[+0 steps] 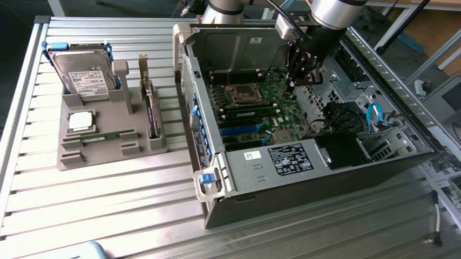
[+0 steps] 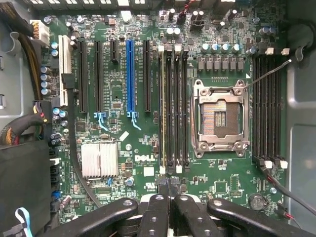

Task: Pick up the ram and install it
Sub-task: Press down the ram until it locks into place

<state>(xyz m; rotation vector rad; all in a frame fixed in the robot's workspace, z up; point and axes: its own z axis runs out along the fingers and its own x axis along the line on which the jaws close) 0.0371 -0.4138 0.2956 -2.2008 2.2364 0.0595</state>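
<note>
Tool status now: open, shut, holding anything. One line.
Tool: shut, fingers together above the motherboard inside the computer case, at the end of the slot with a ram stick seated; nothing visibly held.

Even, fairly bright light falls from above on the ribbed aluminium table [image 1: 108, 189], whose slats throw pale glare. The inside of the open grey computer case [image 1: 238, 178] lies in softer shade. In the wrist view the green motherboard [image 2: 138, 148] is evenly lit, its silver heatsink [image 2: 99, 160] washed out, edges darkening

"DELL" printed on the motherboard [image 2: 148, 143]; other labels seemingly unreadable.
</note>
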